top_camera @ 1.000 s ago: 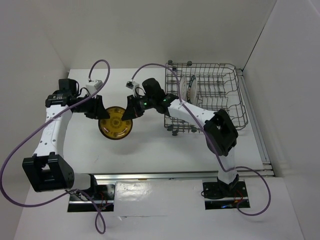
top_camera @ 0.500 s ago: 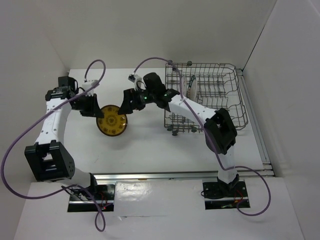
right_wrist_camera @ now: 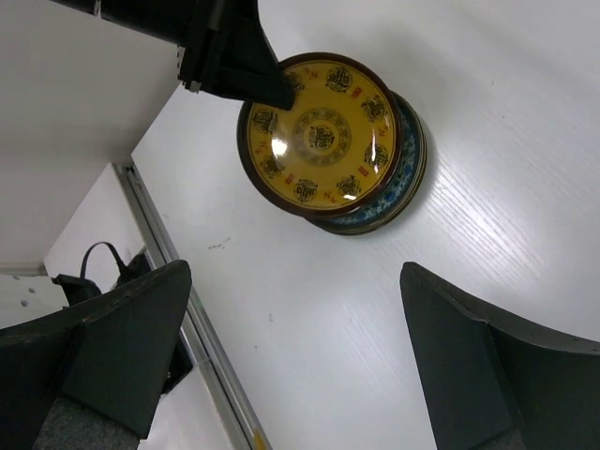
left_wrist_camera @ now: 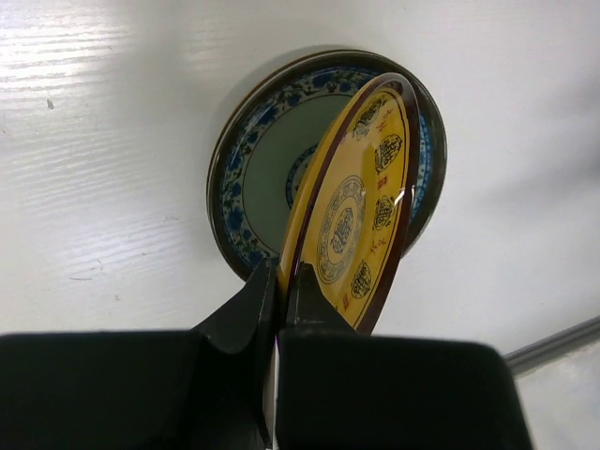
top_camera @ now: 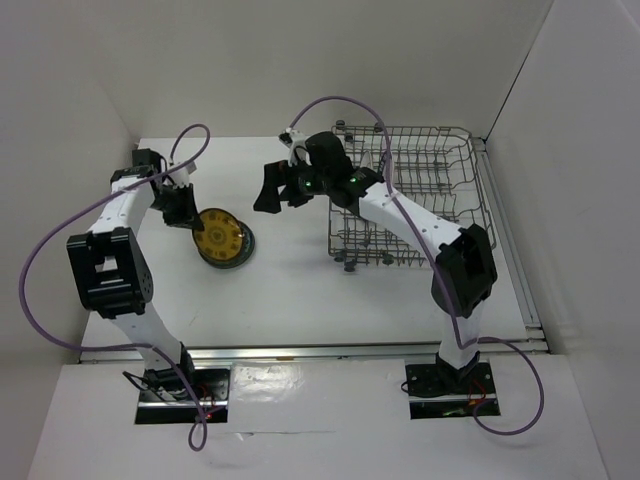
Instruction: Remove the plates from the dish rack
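An ochre-yellow plate (top_camera: 221, 233) (left_wrist_camera: 361, 206) (right_wrist_camera: 321, 136) is tilted over a teal-blue plate (left_wrist_camera: 262, 169) (right_wrist_camera: 398, 192) that lies flat on the table's left side. My left gripper (top_camera: 186, 211) (left_wrist_camera: 281, 281) is shut on the yellow plate's rim, at its left edge in the top view. My right gripper (top_camera: 270, 190) (right_wrist_camera: 295, 272) hangs open and empty above the table, between the plates and the dish rack (top_camera: 470, 200). The right arm crosses the rack's left part, so I see only part of a white plate inside it.
A metal rail (top_camera: 320, 350) (right_wrist_camera: 169, 253) runs along the table's near edge. White walls enclose the table on the left, back and right. Purple cables loop over both arms.
The right gripper opened, let go of the yellow plate and drew back toward the rack. The left gripper shut on the plate's rim and lowered it over the teal-blue plate.
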Robot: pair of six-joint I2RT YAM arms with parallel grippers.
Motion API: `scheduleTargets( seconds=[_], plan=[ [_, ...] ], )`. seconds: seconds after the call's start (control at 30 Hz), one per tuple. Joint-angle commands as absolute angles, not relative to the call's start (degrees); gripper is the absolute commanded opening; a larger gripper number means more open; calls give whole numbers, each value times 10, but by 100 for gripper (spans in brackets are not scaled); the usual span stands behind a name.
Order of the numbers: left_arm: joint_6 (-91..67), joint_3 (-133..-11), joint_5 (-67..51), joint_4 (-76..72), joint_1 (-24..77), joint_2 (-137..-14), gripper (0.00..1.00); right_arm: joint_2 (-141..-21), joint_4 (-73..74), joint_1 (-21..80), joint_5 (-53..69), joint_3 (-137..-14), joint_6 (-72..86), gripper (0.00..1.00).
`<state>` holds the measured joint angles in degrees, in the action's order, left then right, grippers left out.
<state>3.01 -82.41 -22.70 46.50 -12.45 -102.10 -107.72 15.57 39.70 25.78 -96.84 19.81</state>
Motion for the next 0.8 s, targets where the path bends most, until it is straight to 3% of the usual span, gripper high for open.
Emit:
scheduleTargets(
  seconds=[0.0,0.07,0.1,0.23,0.47,0.77],
  plan=[
    [36,-820,-204,432,-116,-1025,9,-1035,163,401,246,-950,190,100],
    [47,-814,-214,432,-116,-1032,23,-1029,163,401,246,-950,190,100],
    [55,-814,-214,432,-110,-1037,38,-1029,170,401,246,-950,190,100],
    [61,-809,-160,437,-91,-1042,55,-1029,206,401,218,-962,190,100],
    [71,-809,-68,459,-60,-1074,59,-1013,258,401,173,-999,190,100],
    [71,-803,77,445,-18,-1042,63,-981,384,308,-31,-1065,198,100]
  ],
)
